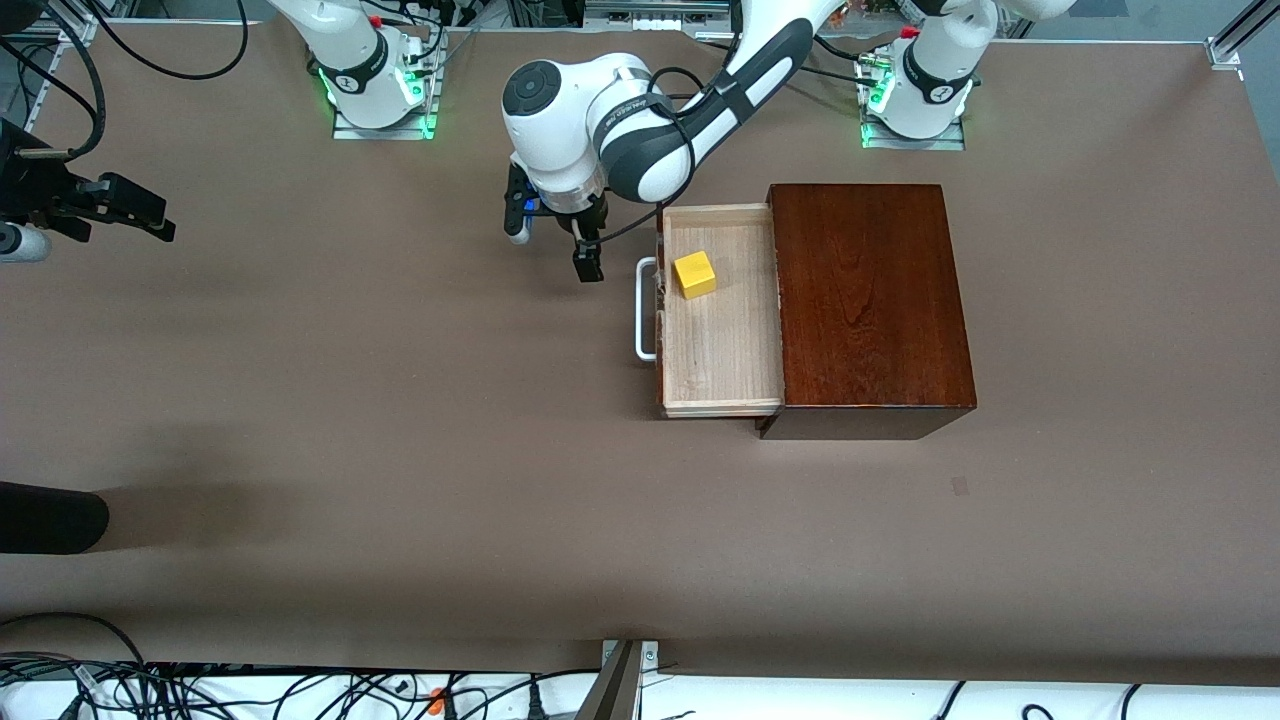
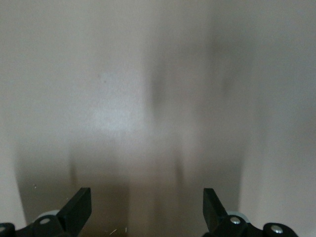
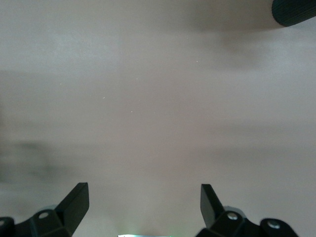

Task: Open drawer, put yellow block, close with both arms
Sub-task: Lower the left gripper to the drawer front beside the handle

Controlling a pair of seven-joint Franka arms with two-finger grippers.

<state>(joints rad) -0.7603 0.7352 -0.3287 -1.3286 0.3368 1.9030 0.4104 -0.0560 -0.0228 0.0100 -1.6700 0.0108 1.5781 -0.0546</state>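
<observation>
The drawer [image 1: 722,340] is pulled out of the reddish-brown wooden box [image 1: 868,300] toward the right arm's end of the table. Its white loop handle [image 1: 645,310] sticks out from its front. The yellow block [image 1: 694,274] lies in the drawer, in the part farther from the front camera. My left gripper [image 1: 553,250] is open and empty over the bare table, beside the drawer's front; its wrist view shows only its open gripper [image 2: 146,197] over the table. My right gripper [image 1: 150,215] waits open at the right arm's end of the table, and also shows in its wrist view [image 3: 143,190].
A black rounded object [image 1: 50,520] lies at the right arm's end of the table, nearer the front camera; it also shows in the right wrist view [image 3: 295,12]. Cables [image 1: 200,690] run along the near edge. The brown table [image 1: 400,420] spreads wide in front of the drawer.
</observation>
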